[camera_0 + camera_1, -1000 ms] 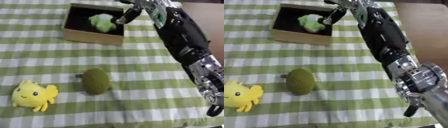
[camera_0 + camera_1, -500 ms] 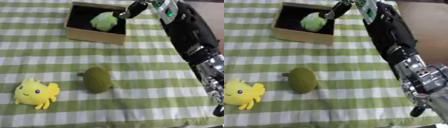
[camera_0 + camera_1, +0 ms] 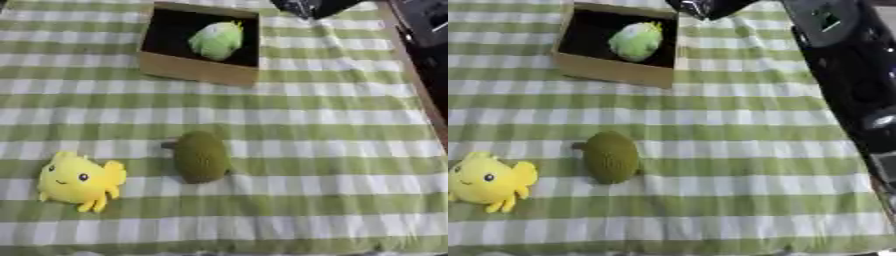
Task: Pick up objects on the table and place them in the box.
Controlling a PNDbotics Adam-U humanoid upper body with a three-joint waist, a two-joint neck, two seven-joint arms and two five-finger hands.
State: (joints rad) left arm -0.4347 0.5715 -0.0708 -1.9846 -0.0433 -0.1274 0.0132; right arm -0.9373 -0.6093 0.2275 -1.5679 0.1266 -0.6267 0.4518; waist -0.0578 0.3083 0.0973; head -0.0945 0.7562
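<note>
- The table (image 3: 332, 115) is covered by a cloth in green and white checks that fills almost the whole view; nothing of the room shows beyond a thin dark strip at the far right edge.
- A cardboard box (image 3: 198, 70) with a dark inside sits at the far side, left of centre, its near wall facing the camera.
- A pale green soft toy (image 3: 215, 40) lies inside the box, toward its right half, its long axis running roughly left to right and slightly tilted.
- A dark green, rough-skinned oval fruit (image 3: 200, 156) lies on the cloth near the middle, well apart from the box. Its long axis runs roughly left to right, and a short stem sticks out at its upper left.
- A yellow plush toy (image 3: 80, 180) with two dark eyes lies just left of the fruit, close beside it but apart, its face turned toward the camera.
- The right hand (image 3: 707, 7) shows at the top edge, just beyond the box's right corner; whether its fingers are apart or together cannot be told.
- The right arm (image 3: 846, 75) runs dark down the right side.
- No writing or label can be read anywhere.
</note>
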